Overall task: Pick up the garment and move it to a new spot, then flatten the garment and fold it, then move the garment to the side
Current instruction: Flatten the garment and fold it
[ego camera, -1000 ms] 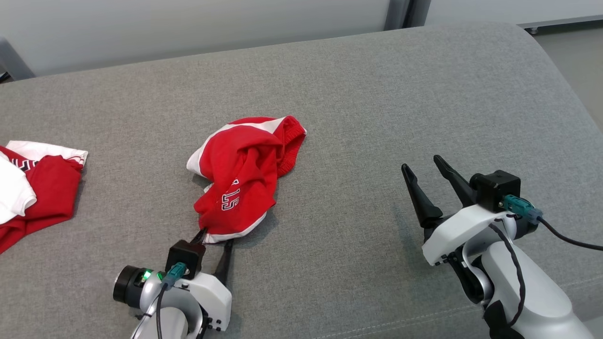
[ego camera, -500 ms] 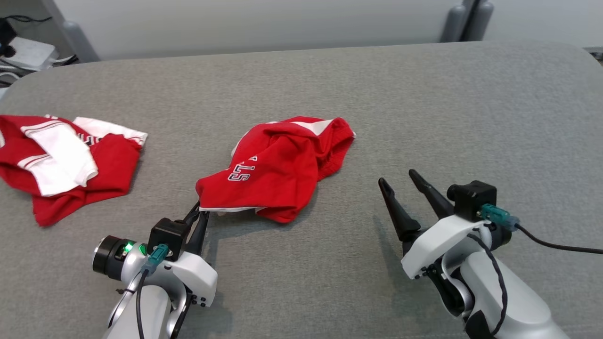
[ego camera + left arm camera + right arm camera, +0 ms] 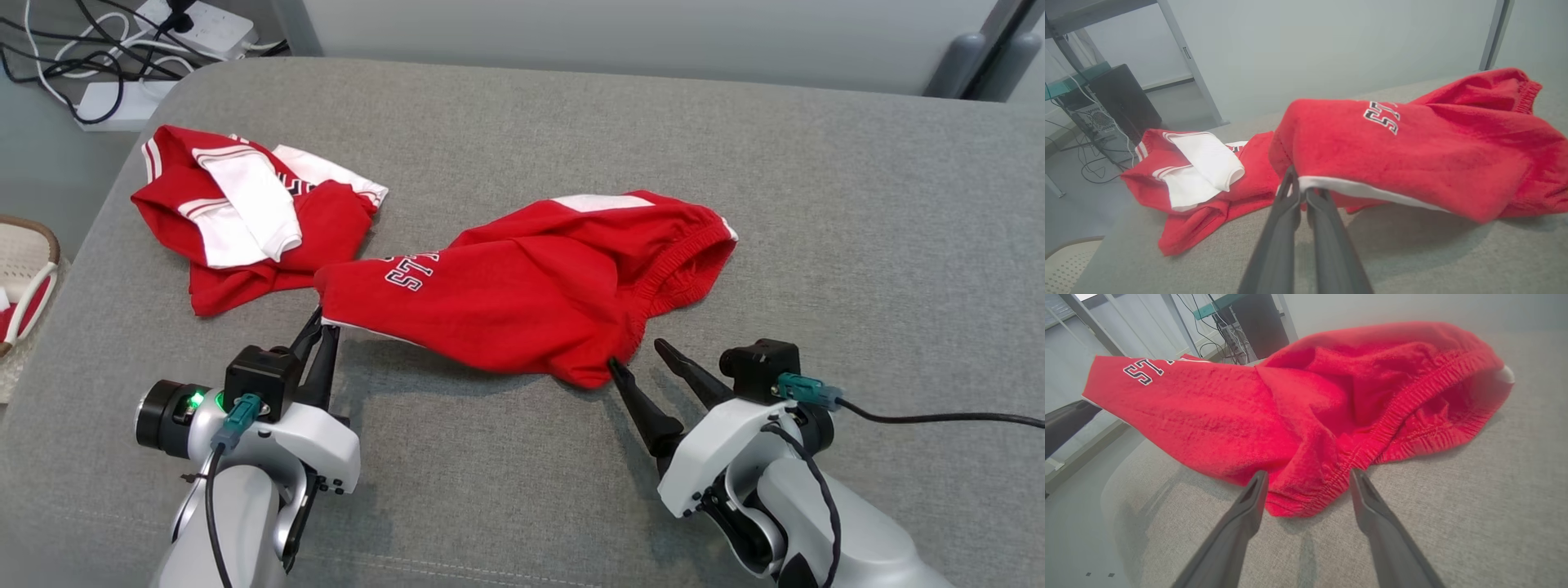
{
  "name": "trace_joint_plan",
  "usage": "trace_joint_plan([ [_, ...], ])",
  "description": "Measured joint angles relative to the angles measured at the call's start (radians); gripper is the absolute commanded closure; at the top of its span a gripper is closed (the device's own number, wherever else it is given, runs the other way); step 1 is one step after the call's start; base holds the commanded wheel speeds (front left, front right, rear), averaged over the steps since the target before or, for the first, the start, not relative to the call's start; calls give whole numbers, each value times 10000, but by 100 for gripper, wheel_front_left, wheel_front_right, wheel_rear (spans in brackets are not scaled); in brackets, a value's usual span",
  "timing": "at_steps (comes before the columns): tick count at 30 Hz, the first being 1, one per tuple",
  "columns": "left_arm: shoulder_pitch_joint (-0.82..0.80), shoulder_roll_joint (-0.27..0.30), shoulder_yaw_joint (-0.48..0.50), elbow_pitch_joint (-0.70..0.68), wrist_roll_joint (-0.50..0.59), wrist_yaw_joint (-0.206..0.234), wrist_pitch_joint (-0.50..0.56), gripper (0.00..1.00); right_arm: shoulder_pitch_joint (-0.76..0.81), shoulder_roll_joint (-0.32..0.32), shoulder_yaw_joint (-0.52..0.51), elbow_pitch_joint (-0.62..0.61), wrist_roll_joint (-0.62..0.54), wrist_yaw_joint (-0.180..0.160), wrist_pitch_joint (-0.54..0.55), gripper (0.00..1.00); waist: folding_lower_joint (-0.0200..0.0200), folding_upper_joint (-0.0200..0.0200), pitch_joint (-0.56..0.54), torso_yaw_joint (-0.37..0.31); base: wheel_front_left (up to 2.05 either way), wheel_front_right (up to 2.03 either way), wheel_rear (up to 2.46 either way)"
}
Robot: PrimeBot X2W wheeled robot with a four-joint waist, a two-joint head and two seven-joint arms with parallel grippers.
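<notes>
Left pincer (image 3: 321,328) is clamping the soft, light garment (image 3: 531,286) by its white hem (image 3: 1355,192); right pincer (image 3: 633,354) is gaping at the elastic waistband (image 3: 684,263), probably the firmer hold.

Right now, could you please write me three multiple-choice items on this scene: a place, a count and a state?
1. Where does the second garment lie, in the head view? A left of the red shorts; B right of them; C on the floor.
2. How many garments lie on the grey cushion? A one; B two; C three.
3. What is the left hand doing? A open above the shorts; B shut on the shorts' white-trimmed hem; C shut on nothing.
Answers: 1 A, it sits toward the cushion's left end; 2 B, shorts plus a red-and-white piece; 3 B, its fingers pinch the hem.
</notes>
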Motion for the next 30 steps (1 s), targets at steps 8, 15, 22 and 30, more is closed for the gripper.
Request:
trace_joint_plan([
  [8,-12,-311,-15,44,2,-4,0,100,-511,-127,798,792,635,0,0,0,0,0,497,383,0,0,0],
  [15,-304,-462,-132,-8,17,-29,0,100,-979,90,972,1024,1269,0,0,2,0,0,710,821,0,0,0],
  [22,-307,-625,-178,-46,17,-115,0,100,-1054,15,773,949,1833,0,0,100,0,0,687,983,0,0,0],
  [30,-127,-230,153,-155,17,-382,0,100,-989,-963,-1227,-539,1496,27,0,100,0,0,142,277,0,0,0],
])
